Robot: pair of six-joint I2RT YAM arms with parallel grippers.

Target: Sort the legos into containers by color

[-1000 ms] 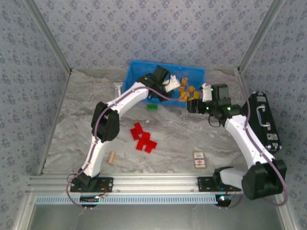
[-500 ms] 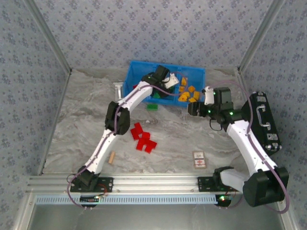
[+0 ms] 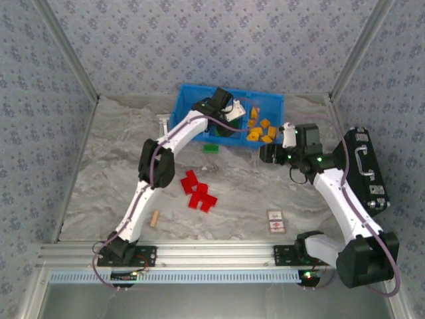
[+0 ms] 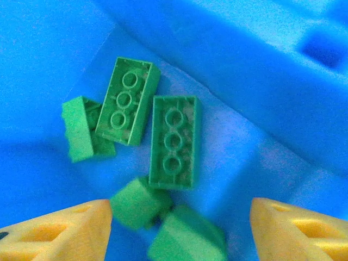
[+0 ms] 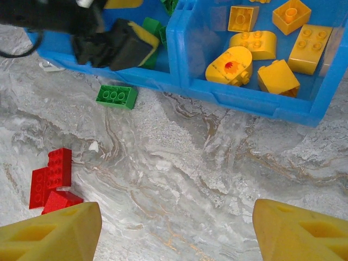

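Widened since earlier: left gripper (image 4: pixel 179 215) jaws, empty above green legos (image 4: pixel 173 141), like with like in compartment (image 4: pixel 255 103); right gripper (image 5: pixel 176 212) jaws wide, empty.

A long blue plastic bin (image 3: pixel 265 98) stands at the back of the grey marbled counter (image 3: pixel 106 166), upper middle of the top view. Its right compartment holds the yellow-orange plastic bricks (image 3: pixel 260 129); the compartment just left of it holds the green plastic bricks (image 4: pixel 173 141), the left gripper (image 3: pixel 231 114) hanging over them. One loose green brick (image 3: pixel 210 148) lies on the counter just before the bin's front wall. Below it, near frame centre, the red plastic bricks (image 3: pixel 198 193) lie touching in a cluster. A tan wooden stick (image 3: pixel 155 218) lies lower left of them, a small red-and-white card (image 3: pixel 275 221) lower right. The right gripper (image 3: pixel 267 152) hangs before the bin's right end. A black hard case (image 3: pixel 364 166) lies at the counter's right edge.
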